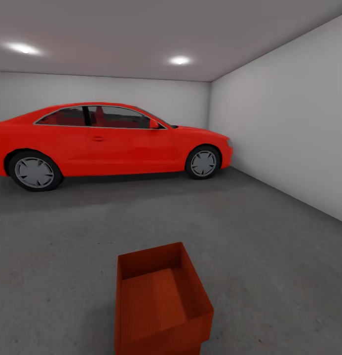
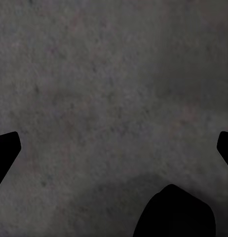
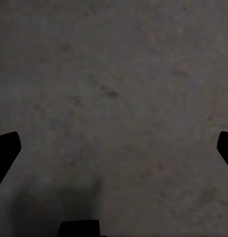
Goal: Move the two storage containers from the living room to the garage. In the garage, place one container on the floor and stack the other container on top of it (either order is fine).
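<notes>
Garage: red car (image 1: pixel 106 143) parked side-on along the far white wall, right wall (image 1: pixel 289 128) plain white, two round ceiling lights on. One red-orange storage container (image 1: pixel 161 305) sits on the grey concrete floor (image 1: pixel 264 246), low in the head view, well apart from the car, open top up, ribbed walls; looks like the deeper squarer box, a lighter ribbed panel shows inside it. Left gripper (image 2: pixel 114 148) jaws spread wide, released, bare mottled floor between the fingertips (image 2: pixel 6 148), a dark shape near them, cannot tell what. Right gripper (image 3: pixel 114 148) jaws also spread, grasping nothing, floor between them
</notes>
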### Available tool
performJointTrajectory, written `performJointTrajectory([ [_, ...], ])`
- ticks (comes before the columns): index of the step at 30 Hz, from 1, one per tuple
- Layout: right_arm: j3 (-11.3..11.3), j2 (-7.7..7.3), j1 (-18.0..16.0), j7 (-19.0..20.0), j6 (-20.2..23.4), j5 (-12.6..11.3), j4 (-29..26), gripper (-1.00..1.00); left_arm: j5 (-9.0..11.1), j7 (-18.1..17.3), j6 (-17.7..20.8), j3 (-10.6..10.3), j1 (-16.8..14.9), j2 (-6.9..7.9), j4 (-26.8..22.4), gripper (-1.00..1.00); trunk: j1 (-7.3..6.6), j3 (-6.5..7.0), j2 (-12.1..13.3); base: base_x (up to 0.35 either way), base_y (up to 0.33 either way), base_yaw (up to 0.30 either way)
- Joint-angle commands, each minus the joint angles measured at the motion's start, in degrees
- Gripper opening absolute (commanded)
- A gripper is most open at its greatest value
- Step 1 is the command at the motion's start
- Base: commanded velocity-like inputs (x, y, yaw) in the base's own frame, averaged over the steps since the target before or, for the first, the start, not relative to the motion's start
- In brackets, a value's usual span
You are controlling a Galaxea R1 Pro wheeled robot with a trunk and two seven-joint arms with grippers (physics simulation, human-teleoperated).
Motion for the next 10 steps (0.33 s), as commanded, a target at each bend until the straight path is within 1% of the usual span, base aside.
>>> performJointTrajectory([
  [1, 0.34, -0.02, -0.06, -0.18, -0.22, -0.07, 0.12, 1.0, 0.57, 0.08, 0.01, -0.18, -0.07, 0.01, 0.09, 1.0, -0.01, -0.06, -0.03, 0.0, 0.0, 0.0],
  [10, 0.34, -0.05, -0.06, -0.18, -0.23, -0.06, 0.12, 1.0, 0.57, 0.08, 0.02, -0.18, -0.07, 0.01, 0.09, 1.0, -0.01, -0.06, -0.03, 0.0, 0.0, 0.0],
])
